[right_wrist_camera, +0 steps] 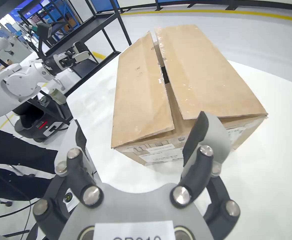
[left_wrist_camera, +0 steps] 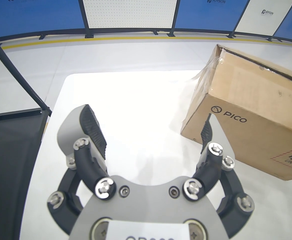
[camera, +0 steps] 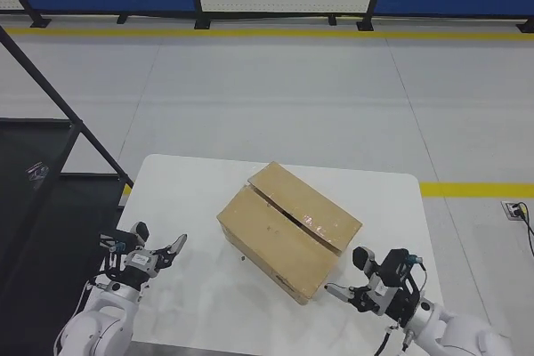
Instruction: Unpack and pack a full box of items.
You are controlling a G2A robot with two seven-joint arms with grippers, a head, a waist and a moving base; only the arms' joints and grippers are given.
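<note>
On one white table (camera: 187, 187) sits one cardboard box (camera: 289, 227) between left claw (camera: 160, 236) and right claw (camera: 346, 272), both spread, empty.

floor (camera: 276, 98): pale grey, glossy | yellow line (camera: 276, 33): along far edge | panels (left_wrist_camera: 128, 1): blue and white perforated, black feet, behind line | rack (camera: 44, 169): black frame, beside table's left edge | table (camera: 187, 191): white, rounded corners | socket (camera: 514, 210): on floor at right, cable attached | shelves (right_wrist_camera: 58, 6): beyond rack
</note>
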